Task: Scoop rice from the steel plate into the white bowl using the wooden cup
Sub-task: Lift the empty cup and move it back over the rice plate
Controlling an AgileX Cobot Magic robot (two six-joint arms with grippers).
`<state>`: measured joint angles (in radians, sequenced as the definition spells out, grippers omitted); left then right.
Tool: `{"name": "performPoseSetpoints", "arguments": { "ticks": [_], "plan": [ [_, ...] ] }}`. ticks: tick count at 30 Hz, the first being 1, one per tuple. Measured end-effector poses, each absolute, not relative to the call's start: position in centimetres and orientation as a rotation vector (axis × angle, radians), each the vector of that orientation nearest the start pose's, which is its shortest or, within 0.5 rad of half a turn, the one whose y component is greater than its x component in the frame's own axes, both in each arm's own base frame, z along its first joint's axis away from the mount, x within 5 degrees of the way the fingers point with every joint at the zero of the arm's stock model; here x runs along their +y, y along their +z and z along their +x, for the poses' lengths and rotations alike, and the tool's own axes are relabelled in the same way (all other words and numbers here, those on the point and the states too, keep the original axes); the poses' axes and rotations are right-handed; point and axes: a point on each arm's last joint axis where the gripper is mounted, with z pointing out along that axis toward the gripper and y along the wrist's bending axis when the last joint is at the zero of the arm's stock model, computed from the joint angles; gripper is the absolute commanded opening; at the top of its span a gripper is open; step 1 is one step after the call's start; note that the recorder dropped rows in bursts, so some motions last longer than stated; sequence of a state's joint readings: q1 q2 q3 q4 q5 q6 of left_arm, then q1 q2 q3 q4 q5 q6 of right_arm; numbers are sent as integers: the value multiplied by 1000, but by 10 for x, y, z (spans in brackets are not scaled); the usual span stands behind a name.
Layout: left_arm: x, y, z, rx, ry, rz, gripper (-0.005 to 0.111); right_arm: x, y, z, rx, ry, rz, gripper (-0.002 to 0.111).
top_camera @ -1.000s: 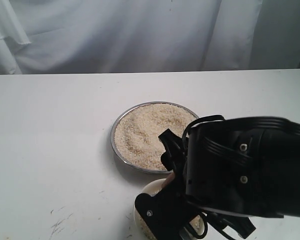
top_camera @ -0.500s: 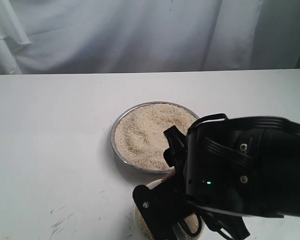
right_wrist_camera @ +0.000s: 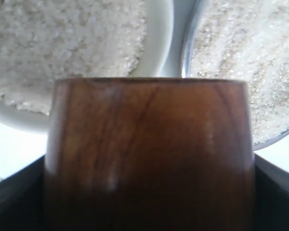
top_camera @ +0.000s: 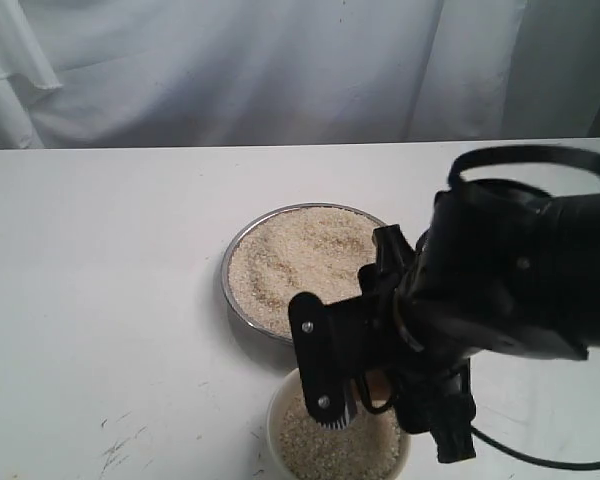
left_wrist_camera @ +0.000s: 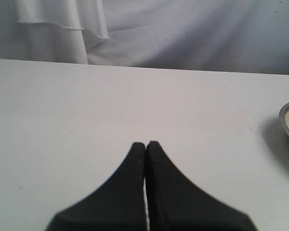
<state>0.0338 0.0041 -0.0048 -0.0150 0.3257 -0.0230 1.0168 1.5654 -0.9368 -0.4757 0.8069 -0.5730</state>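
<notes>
Wooden cup (right_wrist_camera: pixel 149 154), clamped in right pincer (top_camera: pixel 365 388), mostly hidden by arm (top_camera: pixel 520 270); left pincer (left_wrist_camera: pixel 145 144) closed together.

A white table (top_camera: pixel 100 260) filled the lower part of the scene, its top smooth and matte. A few dark scuff marks (top_camera: pixel 120 450) showed on it at the near left of the exterior view. Behind its far edge hung a pale grey-white curtain (top_camera: pixel 230 70) in loose vertical folds, one layer ending in a stitched hem (left_wrist_camera: pixel 62 24). The light was soft and even, with only faint shadows.
</notes>
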Motion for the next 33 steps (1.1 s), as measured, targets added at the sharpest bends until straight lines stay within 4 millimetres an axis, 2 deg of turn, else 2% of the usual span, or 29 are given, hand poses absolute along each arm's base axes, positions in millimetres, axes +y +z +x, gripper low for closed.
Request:
{"name": "performPoseSetpoints", "arguments": {
  "ticks": [4,8,14,16,19,25,27,33],
  "plan": [
    [1,185,54,1808,-7,-61,0,218,226,189,1706,-379,-2129,0],
    [1,185,54,1808,-7,-61,0,207,234,204,1741,-372,-2033,0],
    [1,185,54,1808,-7,-61,0,174,243,253,1813,-350,-1711,0],
    [1,185,54,1808,-7,-61,0,169,248,266,1804,-346,-1632,0],
    [1,185,54,1808,-7,-61,0,177,248,281,1753,-323,-1590,0],
    [1,185,54,1808,-7,-61,0,203,230,319,1752,-327,-1615,0],
    [1,185,54,1808,-7,-61,0,211,225,335,1724,-377,-1675,0],
    [1,185,54,1808,-7,-61,0,225,203,362,1671,-484,-1850,0]
  ]
}}
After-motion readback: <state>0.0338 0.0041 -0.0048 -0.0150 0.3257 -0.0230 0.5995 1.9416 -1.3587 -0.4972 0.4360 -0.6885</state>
